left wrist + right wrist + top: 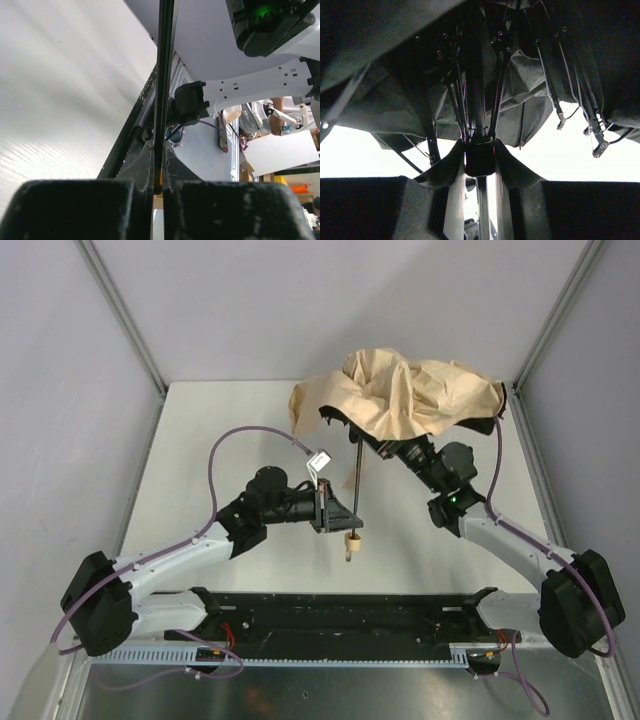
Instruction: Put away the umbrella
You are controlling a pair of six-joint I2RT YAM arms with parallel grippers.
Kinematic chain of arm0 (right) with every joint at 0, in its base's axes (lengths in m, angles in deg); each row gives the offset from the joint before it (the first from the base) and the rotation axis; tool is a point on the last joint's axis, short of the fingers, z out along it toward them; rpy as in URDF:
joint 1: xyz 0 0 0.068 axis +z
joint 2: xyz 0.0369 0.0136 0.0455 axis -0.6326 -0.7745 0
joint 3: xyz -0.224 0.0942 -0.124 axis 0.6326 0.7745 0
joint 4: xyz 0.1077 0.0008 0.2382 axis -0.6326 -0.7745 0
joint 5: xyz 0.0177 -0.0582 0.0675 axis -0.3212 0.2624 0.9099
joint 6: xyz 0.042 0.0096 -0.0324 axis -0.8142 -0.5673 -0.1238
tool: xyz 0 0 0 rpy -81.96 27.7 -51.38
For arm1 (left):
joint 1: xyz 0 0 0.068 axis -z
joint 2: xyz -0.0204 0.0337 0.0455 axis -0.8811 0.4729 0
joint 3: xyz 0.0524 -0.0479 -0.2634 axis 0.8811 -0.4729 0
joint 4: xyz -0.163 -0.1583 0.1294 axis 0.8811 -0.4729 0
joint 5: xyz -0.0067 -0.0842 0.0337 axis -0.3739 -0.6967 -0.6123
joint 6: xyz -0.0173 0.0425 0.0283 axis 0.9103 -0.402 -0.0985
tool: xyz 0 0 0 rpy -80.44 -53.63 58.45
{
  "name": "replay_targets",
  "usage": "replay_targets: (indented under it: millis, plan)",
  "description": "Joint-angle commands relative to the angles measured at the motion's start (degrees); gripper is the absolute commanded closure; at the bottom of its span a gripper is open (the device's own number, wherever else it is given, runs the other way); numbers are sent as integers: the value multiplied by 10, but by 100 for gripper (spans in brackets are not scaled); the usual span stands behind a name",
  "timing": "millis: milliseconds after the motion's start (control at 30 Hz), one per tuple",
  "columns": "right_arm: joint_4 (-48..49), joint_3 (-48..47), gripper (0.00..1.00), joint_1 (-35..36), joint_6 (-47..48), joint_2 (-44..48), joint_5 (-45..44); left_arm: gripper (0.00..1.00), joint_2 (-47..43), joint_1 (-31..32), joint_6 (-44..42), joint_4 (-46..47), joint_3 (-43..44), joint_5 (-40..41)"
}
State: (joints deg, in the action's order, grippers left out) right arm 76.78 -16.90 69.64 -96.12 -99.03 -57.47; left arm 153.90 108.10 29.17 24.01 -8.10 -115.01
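Left wrist: left claw (157, 189) is pressed together, pinching the umbrella (162, 75) by its thin black shaft (160, 130). Right wrist: right claw (480, 172) clamps the runner (480, 160) beneath the ribs. Top external: over the table (220, 460), the wooden handle (353, 543) sits at 4 o'clock, just beside the left claw; the crumpled tan canopy (400, 395) is at 1 o'clock, covering the right claw. Step, my read: collapsing the canopy. Next probably calls for sliding the runner along the shaft while the left claw lets go.
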Motion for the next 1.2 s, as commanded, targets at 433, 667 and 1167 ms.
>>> replay_targets:
  millis: [433,667,1167]
  plan:
    - [122,103,100,38,-31,6,69,90,-81,-19,-24,28,24,103]
    - [192,50,100,-89,-6,-53,214,36,-186,-4,-13,28,-132,99]
    - [441,20,100,-144,-18,-102,495,1,-253,-71,-109,-196,175,136]
